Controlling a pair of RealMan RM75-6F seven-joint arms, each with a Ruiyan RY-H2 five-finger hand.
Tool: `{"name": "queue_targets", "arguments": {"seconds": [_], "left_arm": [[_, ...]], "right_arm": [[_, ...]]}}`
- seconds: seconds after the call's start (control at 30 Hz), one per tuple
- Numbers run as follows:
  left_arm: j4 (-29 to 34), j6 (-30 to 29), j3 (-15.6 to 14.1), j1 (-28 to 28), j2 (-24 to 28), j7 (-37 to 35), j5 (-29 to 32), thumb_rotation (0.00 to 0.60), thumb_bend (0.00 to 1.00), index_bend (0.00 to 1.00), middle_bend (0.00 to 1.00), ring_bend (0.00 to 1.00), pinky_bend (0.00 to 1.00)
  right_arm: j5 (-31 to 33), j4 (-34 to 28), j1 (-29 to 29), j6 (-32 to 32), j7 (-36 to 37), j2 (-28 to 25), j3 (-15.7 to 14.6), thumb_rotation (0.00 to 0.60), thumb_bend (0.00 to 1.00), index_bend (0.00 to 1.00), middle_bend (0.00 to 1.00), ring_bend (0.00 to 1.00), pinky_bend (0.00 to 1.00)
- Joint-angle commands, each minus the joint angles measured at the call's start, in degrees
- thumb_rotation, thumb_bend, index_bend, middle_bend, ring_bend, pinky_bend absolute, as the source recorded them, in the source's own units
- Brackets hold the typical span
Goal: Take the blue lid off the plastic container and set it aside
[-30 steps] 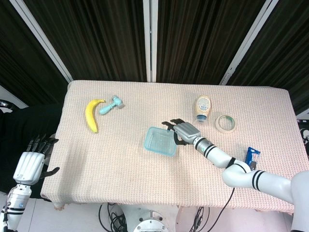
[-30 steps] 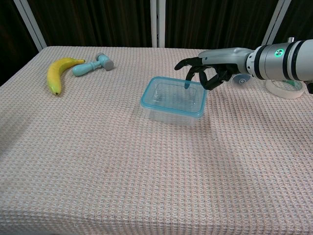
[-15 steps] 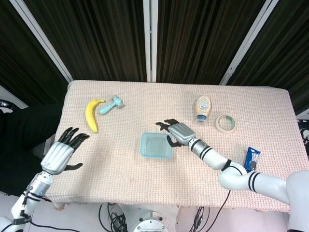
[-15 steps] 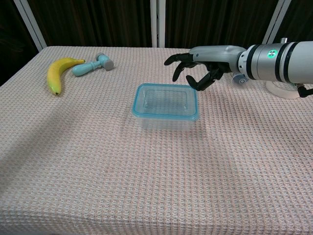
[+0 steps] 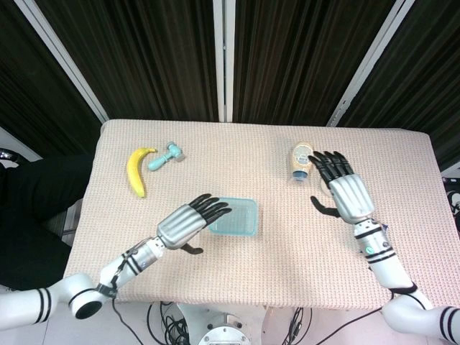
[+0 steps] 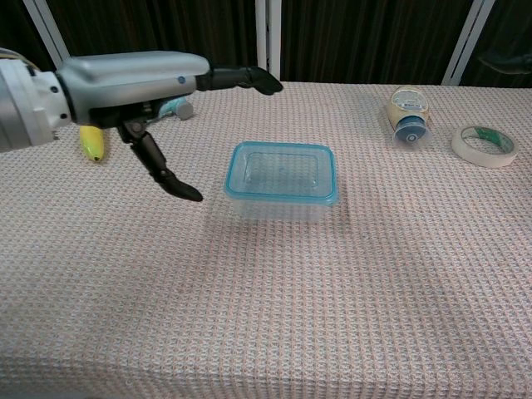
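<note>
**Lid on, both hands empty**

Pink waffle-weave cloth covers the table (image 5: 215,280), dark curtains behind. At frame centre sits the clear plastic container (image 5: 233,217) with its blue lid (image 6: 282,172) on. The left hand (image 5: 188,224) hovers just left of it, fingers apart, gripping nothing. The right hand (image 5: 343,191) is well apart at right, fingers spread, empty. Near it lie a squeeze bottle (image 5: 301,161) and tape roll (image 6: 484,145). At upper left: a banana (image 5: 136,171) and teal toy hammer.
</note>
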State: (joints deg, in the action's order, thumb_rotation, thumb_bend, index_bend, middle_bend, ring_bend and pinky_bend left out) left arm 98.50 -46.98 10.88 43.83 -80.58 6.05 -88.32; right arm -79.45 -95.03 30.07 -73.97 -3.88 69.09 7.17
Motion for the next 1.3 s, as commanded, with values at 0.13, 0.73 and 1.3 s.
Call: {"name": "queue_targets", "arguments": {"seconds": [0.13,0.73,1.3], "left_arm": [[-1.73,6.62,3.85,9.20,-9.81,17.48,15.70,0.600,0.00,0.00,0.00,0.00,0.00],[-11.99,0.66,4.59,20.38,-17.94,34.32,50.38,0.600,0.00,0.00,0.00,0.00,0.00],[-12.67,6.63,0.02,24.69,-11.06,31.95,58.72,0.600,0.00,0.00,0.00,0.00,0.00]], "right_arm": [[-4.42,-0.20,-5.74,-5.99,2.88,-2.27,-2.72,0.600,0.26,0.00,0.04,0.00,0.00],[-7.90,3.80,-8.66,-7.60,8.07,-0.90,-2.46,0.600,0.26,0.00,0.03,0.00,0.00],[-9.22,4.62,-9.03,-5.91,7.85,0.17,-2.39,0.600,0.26,0.00,0.03,0.00,0.00]]}}
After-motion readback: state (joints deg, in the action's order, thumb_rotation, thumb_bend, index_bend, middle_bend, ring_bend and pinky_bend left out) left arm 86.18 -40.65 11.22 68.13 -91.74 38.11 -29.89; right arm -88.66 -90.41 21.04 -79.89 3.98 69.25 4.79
